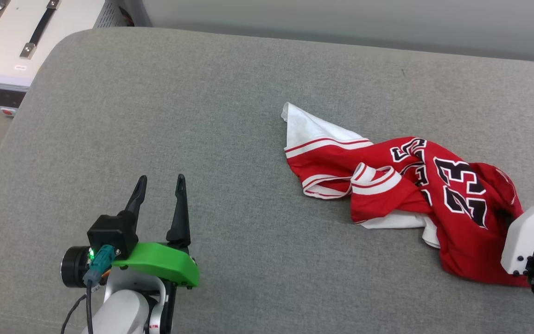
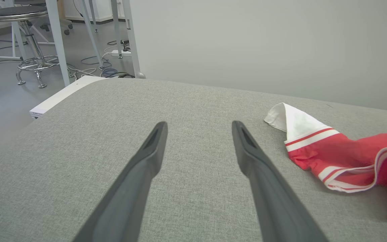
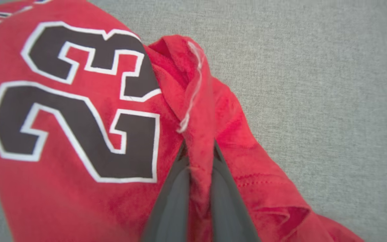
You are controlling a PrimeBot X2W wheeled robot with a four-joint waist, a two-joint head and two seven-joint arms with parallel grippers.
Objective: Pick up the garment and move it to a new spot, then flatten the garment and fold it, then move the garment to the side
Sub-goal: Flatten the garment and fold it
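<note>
The garment (image 1: 415,195), a red jersey with white sleeves, stripe trim and black white-outlined "23" lettering, lies crumpled on the right half of the grey padded surface (image 1: 202,116). In the right wrist view my right gripper (image 3: 198,149) is shut on a pinched ridge of the garment's (image 3: 76,111) red fabric, which runs between the two dark fingers. In the head view the right arm's white wrist (image 1: 533,236) sits over the garment's right edge. My left gripper (image 1: 161,182) hovers open at the lower left, well away from the garment (image 2: 341,158), nothing between its fingers.
A white equipment case (image 1: 21,41) stands beyond the surface's far left corner. In the left wrist view a stool (image 2: 22,37), table legs and floor cables (image 2: 106,64) lie past the surface's left edge. A pale wall (image 2: 264,43) backs the surface.
</note>
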